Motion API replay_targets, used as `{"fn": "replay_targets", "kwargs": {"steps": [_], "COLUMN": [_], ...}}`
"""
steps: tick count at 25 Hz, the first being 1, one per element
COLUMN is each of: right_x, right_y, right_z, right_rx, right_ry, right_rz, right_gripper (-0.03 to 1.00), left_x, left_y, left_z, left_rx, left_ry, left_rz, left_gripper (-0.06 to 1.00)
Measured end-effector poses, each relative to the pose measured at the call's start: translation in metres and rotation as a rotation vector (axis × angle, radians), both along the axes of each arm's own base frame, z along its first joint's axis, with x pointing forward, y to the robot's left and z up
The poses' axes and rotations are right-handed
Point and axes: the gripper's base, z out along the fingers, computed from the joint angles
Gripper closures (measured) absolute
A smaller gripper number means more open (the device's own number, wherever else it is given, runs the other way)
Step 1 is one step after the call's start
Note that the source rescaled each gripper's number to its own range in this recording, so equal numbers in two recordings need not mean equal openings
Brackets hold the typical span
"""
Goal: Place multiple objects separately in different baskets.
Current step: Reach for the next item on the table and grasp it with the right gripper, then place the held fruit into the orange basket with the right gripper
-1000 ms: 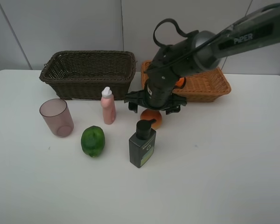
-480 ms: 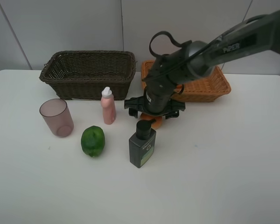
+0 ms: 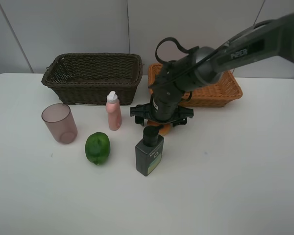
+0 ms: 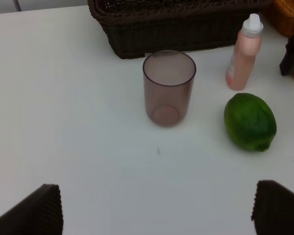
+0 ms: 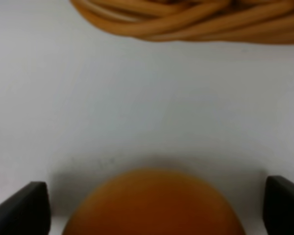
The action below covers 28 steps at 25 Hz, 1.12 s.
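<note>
1 orange (image 5: pixel 154 203) sits between spread fingers (image 5: pixel 20 208) of the right end effector (image 3: pixel 159 126).

Table (image 3: pixel 225 186): 2 baskets at the back, side by side: left basket (image 3: pixel 93 90), right basket (image 3: pixel 220 92) just beside it. Capped bottle (image 3: pixel 113 113) stands upright in front of left basket's right end, near its wall. Cup (image 3: pixel 60 123) is left of the bottle, slightly fwd, apart from it. Lime (image 3: pixel 97 148) lies in front, btwn cup & bottle. Pump bottle (image 3: pixel 149 152) stands upright, right of lime. Orange (image 5: pixel 154 203) sits just behind pump bottle, in front of right basket's left end, under right gripper (image 3: pixel 160 120), btwn its fingers w/ a gap each side.
</note>
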Motion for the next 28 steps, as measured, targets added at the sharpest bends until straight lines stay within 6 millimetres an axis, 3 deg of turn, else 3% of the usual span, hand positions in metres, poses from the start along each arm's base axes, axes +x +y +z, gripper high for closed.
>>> {"fn": "replay_targets", "kwargs": {"steps": [3, 5, 6, 7, 28], "right_x": [-0.0002, -0.0004, -0.0005, -0.0005, -0.0018], "right_y": [-0.0005, -0.0017, -0.002, -0.0022, -0.0033], "right_z": [-0.0001, -0.0004, -0.0005, -0.0005, -0.001], "right_rx": [-0.005, -0.014, -0.017, -0.019, -0.025], "right_ry": [0.002, 0.007, 0.008, 0.009, 0.024], "right_rz": [-0.002, -0.008, -0.009, -0.01, -0.025], "right_gripper": [0.14, 0.34, 0.5, 0.61, 0.6], "left_x": [0.0, 0.0, 0.0, 0.0, 0.0], "left_y": [0.0, 0.0, 0.0, 0.0, 0.0], "left_z": [0.0, 0.0, 0.0, 0.0, 0.0], "left_rx": [0.0, 0.0, 0.0, 0.0, 0.0], "left_ry": [0.0, 0.0, 0.0, 0.0, 0.0], "left_rz": [0.0, 0.0, 0.0, 0.0, 0.0], "left_gripper": [-0.06, -0.06, -0.06, -0.06, -0.06]}}
